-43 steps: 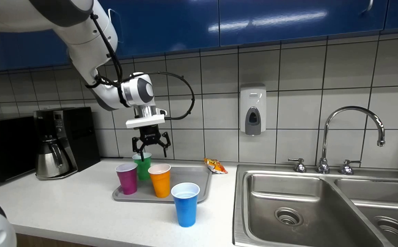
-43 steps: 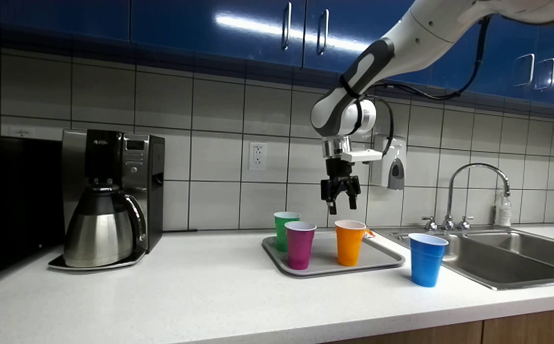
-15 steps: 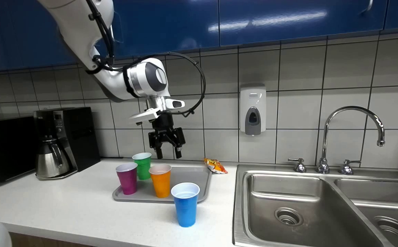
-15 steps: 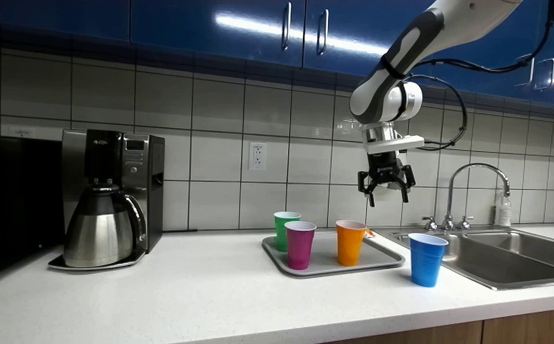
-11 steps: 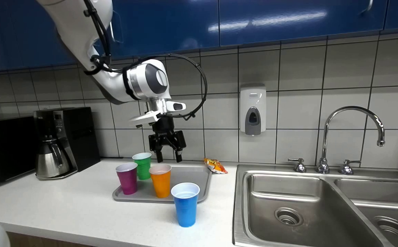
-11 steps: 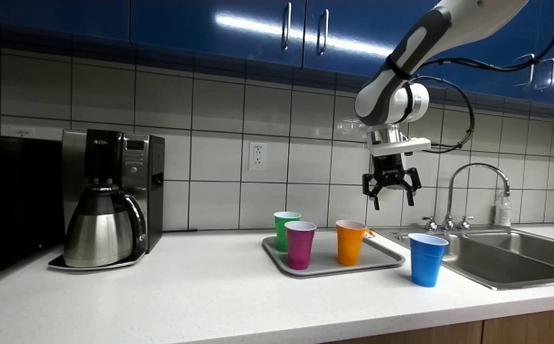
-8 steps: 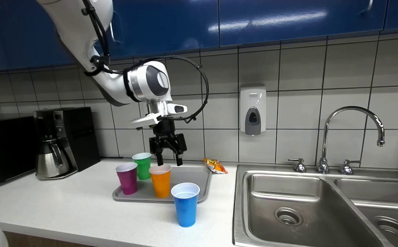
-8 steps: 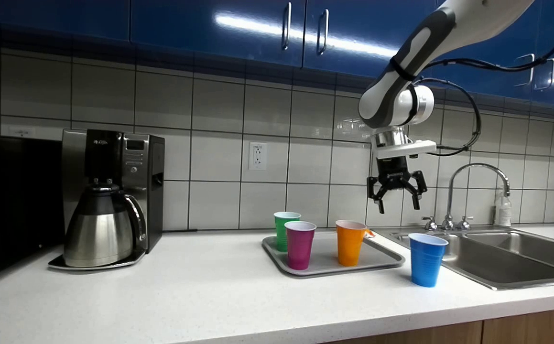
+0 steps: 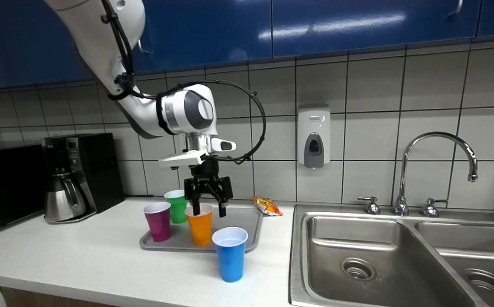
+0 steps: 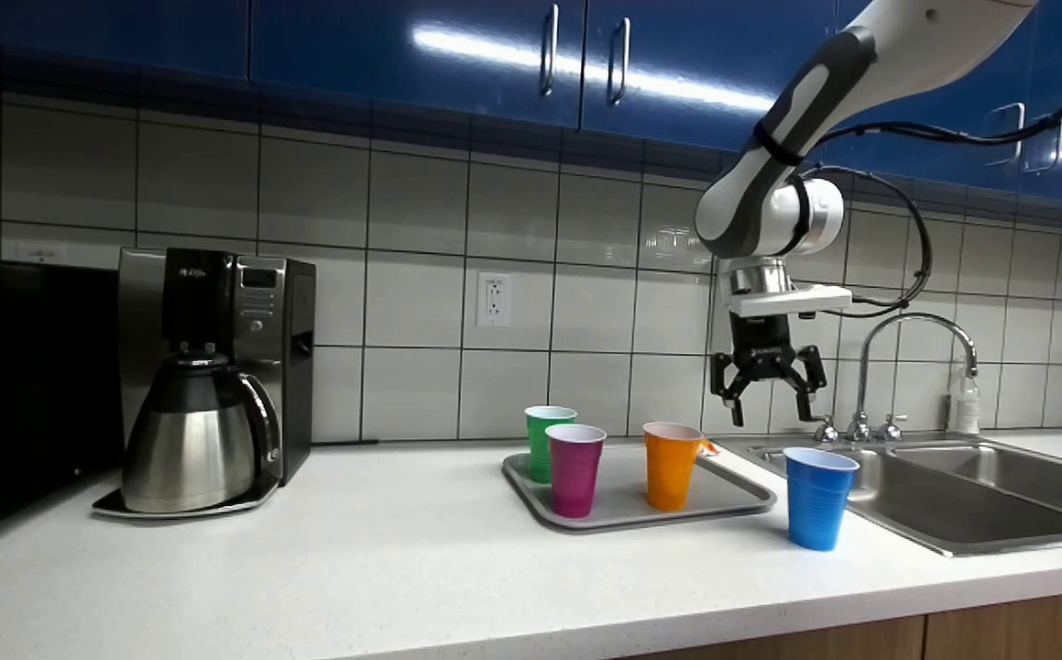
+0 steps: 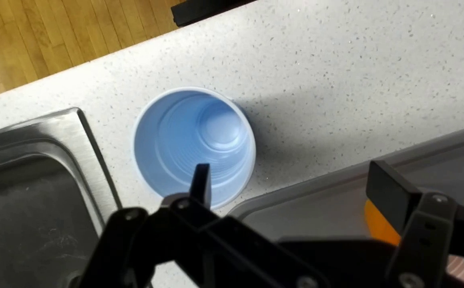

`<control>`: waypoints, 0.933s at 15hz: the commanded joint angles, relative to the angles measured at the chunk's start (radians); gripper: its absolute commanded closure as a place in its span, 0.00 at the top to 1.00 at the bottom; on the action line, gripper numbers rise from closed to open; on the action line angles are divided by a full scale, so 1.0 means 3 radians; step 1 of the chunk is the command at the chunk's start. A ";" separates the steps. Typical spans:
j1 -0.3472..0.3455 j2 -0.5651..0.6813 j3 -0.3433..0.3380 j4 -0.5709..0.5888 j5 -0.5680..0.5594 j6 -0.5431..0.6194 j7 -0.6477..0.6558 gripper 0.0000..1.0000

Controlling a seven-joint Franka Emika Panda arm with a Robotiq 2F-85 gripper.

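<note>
My gripper [image 9: 209, 210] is open and empty. It hangs above the grey tray [image 9: 240, 219], pointing down, and also shows in the other views [image 10: 771, 414] [image 11: 292, 184]. A blue cup [image 9: 231, 260] stands upright on the counter beside the tray, near the sink; it also shows from above in the wrist view [image 11: 183, 132], where one finger overlaps its rim. An orange cup [image 10: 671, 472] stands on the tray, mostly hidden behind the other finger in the wrist view [image 11: 379, 224]. A purple cup [image 10: 574, 477] and a green cup [image 10: 544, 449] also stand on the tray.
A double steel sink [image 9: 300, 256] with a faucet [image 9: 404, 170] lies beside the blue cup. An orange snack bag [image 9: 267, 206] lies at the tray's back corner. A soap dispenser [image 9: 314, 136] hangs on the wall. A coffee maker [image 10: 219, 385] stands at the counter's far end, under blue cabinets [image 10: 421, 55].
My gripper has moved from above the orange cup toward the sink side and turned about its vertical axis. In the last second it has come lower. It stays open; the cups stand nearly unchanged.
</note>
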 commanded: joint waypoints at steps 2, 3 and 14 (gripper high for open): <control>-0.0055 0.0040 0.0042 -0.0073 0.0107 0.0109 -0.0421 1.00; -0.0055 0.0058 0.0044 -0.0079 0.0114 0.0111 -0.0476 1.00; -0.0048 0.0322 0.0034 -0.0084 0.0028 0.0221 -0.0662 1.00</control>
